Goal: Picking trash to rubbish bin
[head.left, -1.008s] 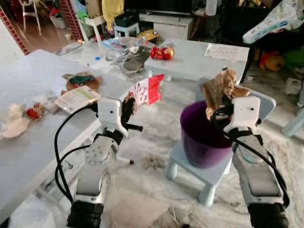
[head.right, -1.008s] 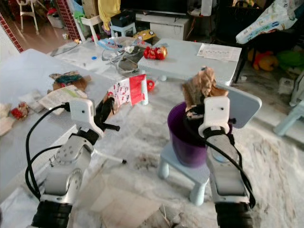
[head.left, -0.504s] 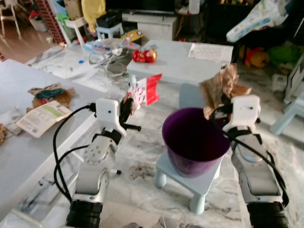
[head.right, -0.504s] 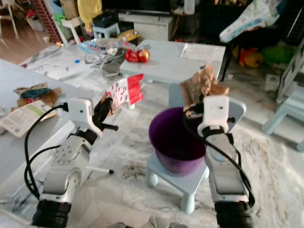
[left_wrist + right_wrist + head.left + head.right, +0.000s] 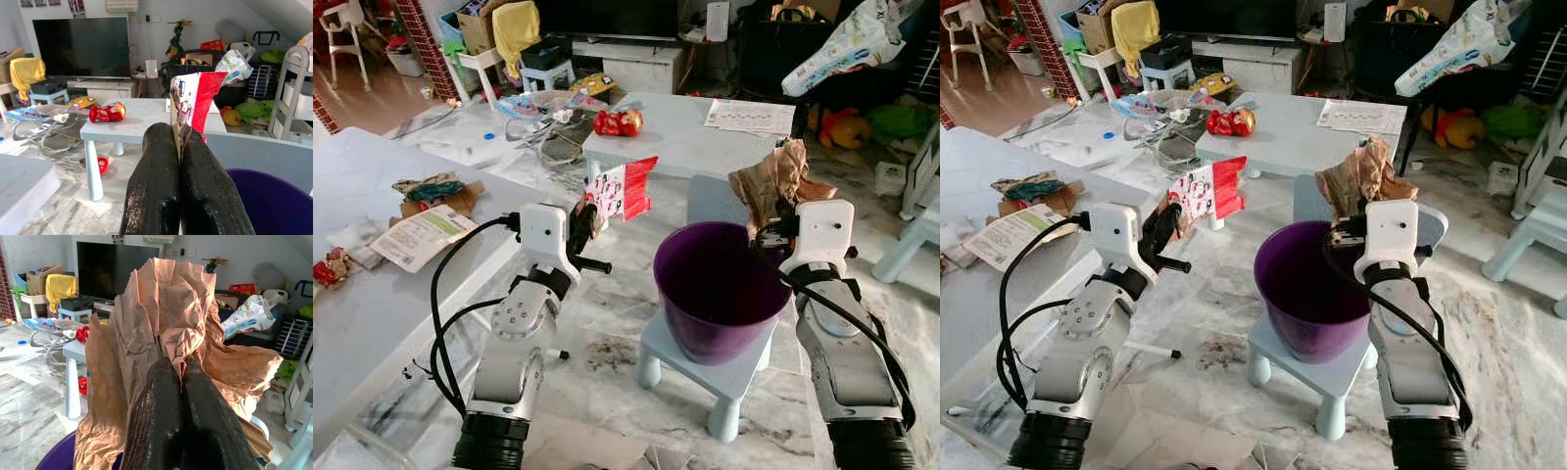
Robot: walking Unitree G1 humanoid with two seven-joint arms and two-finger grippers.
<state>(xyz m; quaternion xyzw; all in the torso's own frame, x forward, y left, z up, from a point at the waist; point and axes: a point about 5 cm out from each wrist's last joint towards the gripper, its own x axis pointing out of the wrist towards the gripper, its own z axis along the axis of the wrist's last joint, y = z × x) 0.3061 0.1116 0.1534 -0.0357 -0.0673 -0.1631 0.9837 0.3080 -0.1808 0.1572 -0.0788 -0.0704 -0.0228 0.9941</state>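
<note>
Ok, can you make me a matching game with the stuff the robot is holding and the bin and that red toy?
Things:
1. red and white wrapper
2. crumpled brown paper
3. purple bin
4. red toy

Places:
A. on the small light blue stool
B. pinched in the right gripper
C. on the low table behind
D. pinched in the left gripper

Pairs: 1-D, 2-B, 3-A, 4-C

Brown bag [image 5: 161,323]: crumpled matt paper. Purple bin [image 5: 720,289]: smooth glossy plastic. Red-white wrapper [image 5: 193,100]: printed, thin. Floor [image 5: 607,323]: polished marble w/ veins.
</note>
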